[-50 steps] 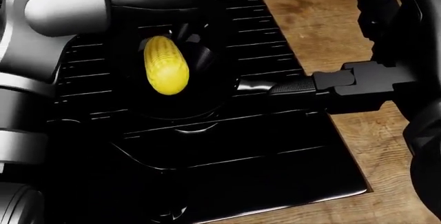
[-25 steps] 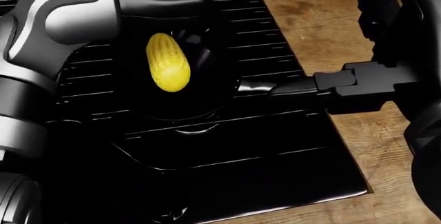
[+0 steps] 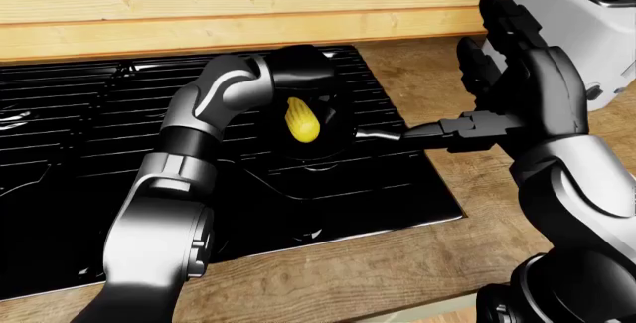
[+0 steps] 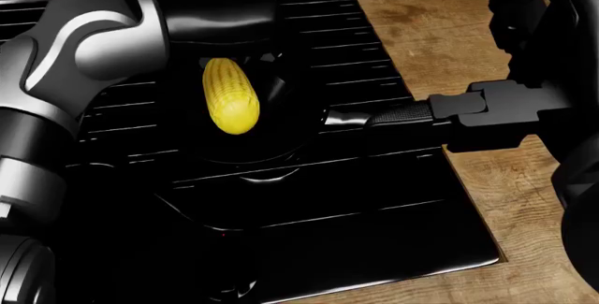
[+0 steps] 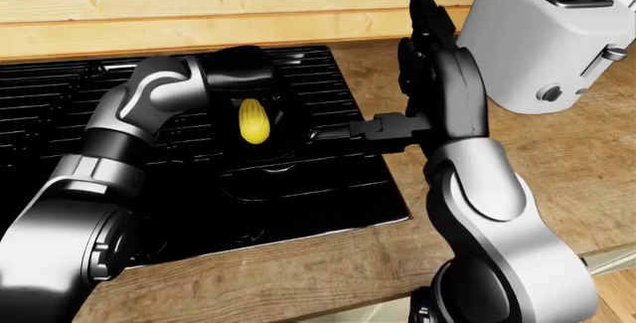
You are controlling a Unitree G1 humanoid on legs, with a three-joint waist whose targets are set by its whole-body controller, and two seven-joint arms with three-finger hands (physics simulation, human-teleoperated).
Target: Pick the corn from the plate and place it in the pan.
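Corn is sitting down inside the black pan, yellow cob pointing roughly up-down in the head view, and it's about the only bright thing against all that black. The pan rests on the black stove, near the stove's right edge, and its handle sticks out to the right toward the wooden counter. The left hand is right above the corn at the top of the pan, but it's just a dark glossy lump from these angles, so I honestly can't tell if the fingers are spread or curled, or whether they're touching the cob at all. The left arm comes in from the bottom left of the left-eye view and bends over the stove grates to get there. The right hand is held up over the counter just right of the stove with its fingers straight and pointing up, wide apart and holding nothing; the dark thumb sits right at the end of the pan handle in all three views, though I can't say for sure that they touch. Over on the right there's a white toaster on the counter, and a wood plank wall runs along the top.
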